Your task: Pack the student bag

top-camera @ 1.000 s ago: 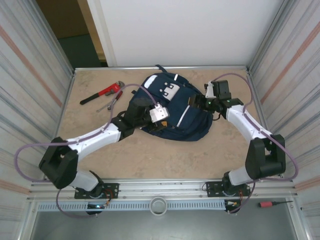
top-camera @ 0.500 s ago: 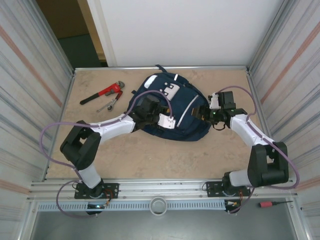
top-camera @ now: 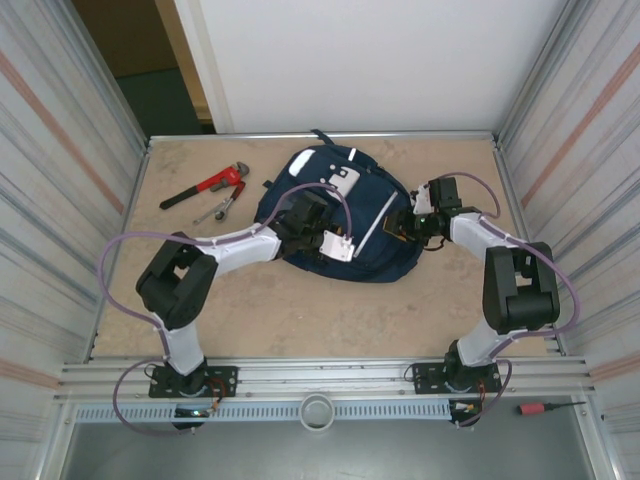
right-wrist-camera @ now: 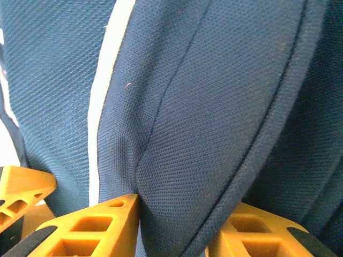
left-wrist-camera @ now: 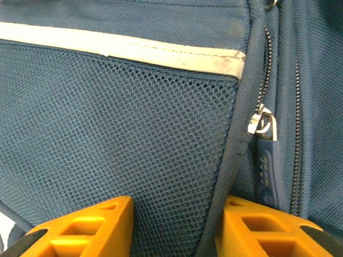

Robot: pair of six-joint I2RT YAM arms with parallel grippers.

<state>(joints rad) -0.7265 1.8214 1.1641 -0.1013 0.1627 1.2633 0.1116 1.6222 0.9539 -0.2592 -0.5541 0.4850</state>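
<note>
The student bag, navy blue with white stripes, lies at the back middle of the table. My left gripper presses onto its left side. In the left wrist view the orange fingers stand close around the bag's mesh pocket and a dark piping seam, with a zipper pull just to their right; the left gripper is closing on that fabric. My right gripper is at the bag's right edge. In the right wrist view the right gripper pinches a raised fold of the bag's navy fabric.
A red pipe wrench and a small metal tool lie at the back left of the table. Metal walls close in on both sides. A red screwdriver lies off the table at the near right.
Both grippers have moved in onto the bag and their jaws have narrowed onto its fabric. The left arm's elbow has folded up and drawn toward the bag.
</note>
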